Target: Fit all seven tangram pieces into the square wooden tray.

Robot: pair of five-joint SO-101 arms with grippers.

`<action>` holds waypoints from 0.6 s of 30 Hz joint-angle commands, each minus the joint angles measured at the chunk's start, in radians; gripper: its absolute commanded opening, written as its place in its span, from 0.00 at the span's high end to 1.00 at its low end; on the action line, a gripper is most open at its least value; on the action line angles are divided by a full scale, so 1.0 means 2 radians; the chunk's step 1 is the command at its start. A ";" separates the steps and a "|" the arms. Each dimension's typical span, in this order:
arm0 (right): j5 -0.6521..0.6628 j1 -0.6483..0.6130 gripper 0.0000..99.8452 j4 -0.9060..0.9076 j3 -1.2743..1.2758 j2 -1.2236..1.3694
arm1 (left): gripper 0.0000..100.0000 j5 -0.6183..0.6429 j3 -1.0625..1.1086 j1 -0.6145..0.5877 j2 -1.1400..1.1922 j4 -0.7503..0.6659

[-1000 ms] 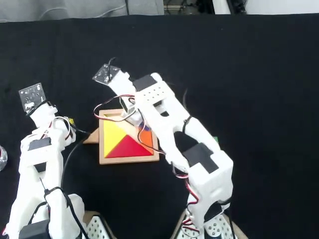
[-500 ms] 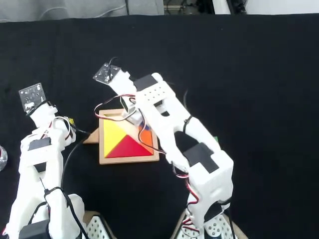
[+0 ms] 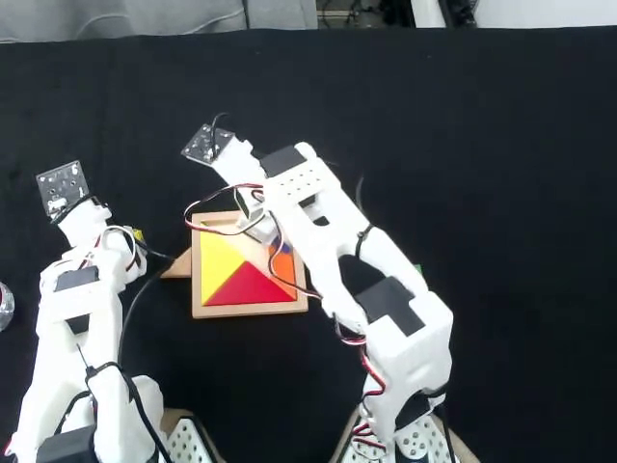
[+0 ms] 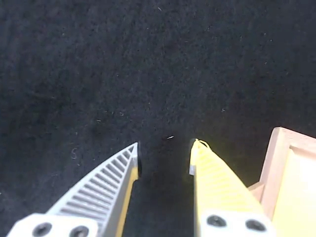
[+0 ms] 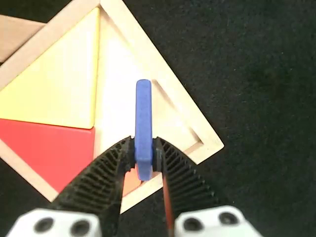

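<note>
In the high view, the square wooden tray [image 3: 251, 310] lies on the black cloth [image 3: 482, 145], left of centre. It holds a yellow triangular piece [image 3: 218, 262] on its left side, a red triangular piece [image 3: 249, 287] along its near side and an orange piece [image 3: 281, 266] at its right. The right arm [image 3: 323, 231] leans over the tray's far part, and the left arm [image 3: 82, 280] stands just left of the tray. A tan flat piece [image 3: 177, 268] lies against the tray's left edge.

In the left wrist view, the left gripper [image 4: 165, 148] is spread apart and holds nothing. It is over bare cloth just beside a tray corner.

In the right wrist view, the right gripper [image 5: 143, 144] pinches a blue flat piece [image 5: 143, 106] on edge. The piece is upright over the tray's bare floor [image 5: 118, 84], next to the yellow triangle.

The likely trouble is the blue piece's pose. Let go while standing on edge, it could topple onto the yellow triangle or the rim and not lie flat in the gap. Pressing it down at an angle could wedge it or push the loose tray across the cloth.
</note>
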 commanded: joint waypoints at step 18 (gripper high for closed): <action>0.001 0.000 0.99 -0.004 -0.010 -0.002 | 0.83 0.001 -0.004 0.007 -0.014 -0.008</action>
